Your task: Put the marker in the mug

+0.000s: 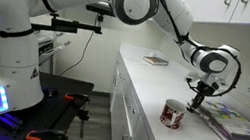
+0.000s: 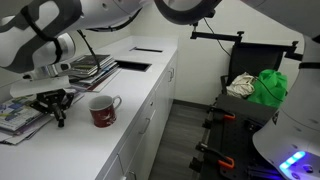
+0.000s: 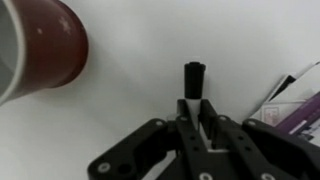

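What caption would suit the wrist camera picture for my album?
The claw closed on the marker, white counter beneath, red mug at the upper left.

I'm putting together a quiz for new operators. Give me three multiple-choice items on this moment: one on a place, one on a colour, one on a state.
1. Where does the mug stand? A on the white counter; B on a shelf; C on the floor.
2. What colour is the mug's outside? A green; B dark red; C blue.
3. What state is the marker in? A dropped inside the mug; B lying on the counter; C gripped by the jaws.
Answers: 1 A, both exterior views show it on bare counter. 2 B, the wrist view shows a dark red wall. 3 C, it sticks out between the closed jaws, apart from the mug.
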Controlling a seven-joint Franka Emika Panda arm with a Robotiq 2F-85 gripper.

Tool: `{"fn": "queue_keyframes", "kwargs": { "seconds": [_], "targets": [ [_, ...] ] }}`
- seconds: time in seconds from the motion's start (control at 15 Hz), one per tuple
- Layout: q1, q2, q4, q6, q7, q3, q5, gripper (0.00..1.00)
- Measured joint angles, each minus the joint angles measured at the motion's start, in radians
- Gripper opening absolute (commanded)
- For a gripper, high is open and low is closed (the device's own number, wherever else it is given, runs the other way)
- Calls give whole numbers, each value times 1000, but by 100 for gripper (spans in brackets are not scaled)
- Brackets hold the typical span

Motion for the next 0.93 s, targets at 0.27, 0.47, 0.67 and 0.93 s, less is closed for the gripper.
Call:
{"fn": "queue_keyframes", "kwargs": {
  "seconds": [0.27, 0.47, 0.67, 0.93],
  "targets": [
    [-11, -89, -66, 45, -169, 3, -36, 5],
    [-47, -193, -168, 86, -355, 20, -36, 5],
    [-88, -297, -292, 92, -557, 43, -16, 5],
    [-141, -407, -471, 94, -817, 84, 8, 5]
  ]
}}
